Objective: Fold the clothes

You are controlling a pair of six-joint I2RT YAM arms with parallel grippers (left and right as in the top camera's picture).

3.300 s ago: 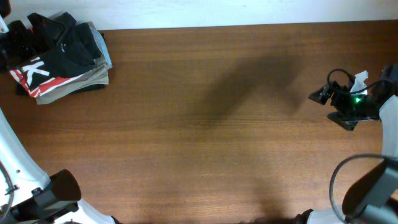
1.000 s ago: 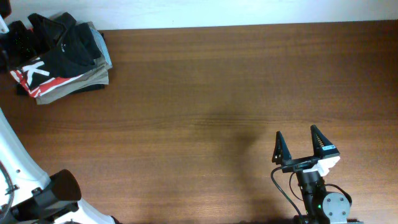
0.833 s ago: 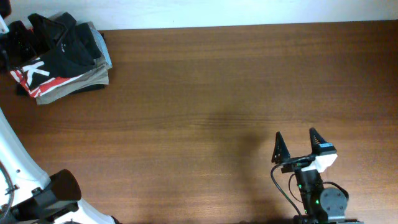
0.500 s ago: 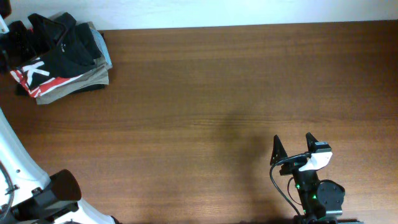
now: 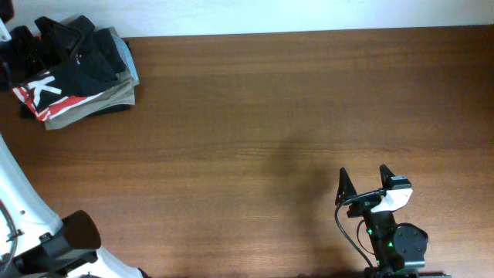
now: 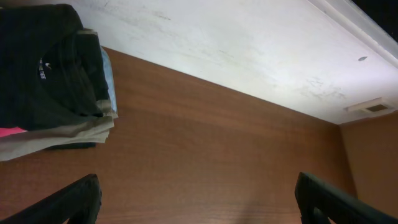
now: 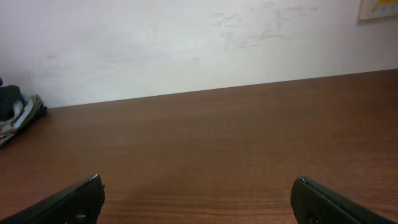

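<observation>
- Right pincer (image 5: 364,184): stands spread to the full, grips nothing, and hovers over bare wood by the front edge of the desk (image 5: 247,116), right of middle, with its tips toward the back edge.
- Against three seconds back: sat then by the desk's right edge, turned sideways; sits now at the front edge.
- Against one second back: lies a shade nearer the front edge and a touch to the left. Matches the half-second-old view and keeps the same full spread throughout.
- Own wrist view of that pincer (image 7: 196,182): shows one dark finger (image 7: 74,202) in each lower corner, open wood between them, and a white wall beyond the back edge.
- Left pincer (image 6: 196,180): gapes just as wide and holds nothing. Faces bare wood along the back edge, right of the pile, from above, one finger (image 6: 68,202) in each lower corner of its view.
- Clothes (image 5: 77,50): lie folded on top of a pile in the desk's back left corner, well apart from the right pincer. Look near black in the left wrist view (image 6: 43,68), with a small white print on the chest.
- Rest of the pile: red cloth (image 5: 29,100) beside a white K at the left end, a khaki garment (image 5: 100,96) underneath, and a pale blue piece (image 5: 131,73) at the right side.
- Pile against every earlier view: keeps the same place and shape.
- Soft shadow (image 5: 301,158) on the wood: lay nearer the back edge three seconds ago; lies now around mid-desk, just left of the right pincer.
</observation>
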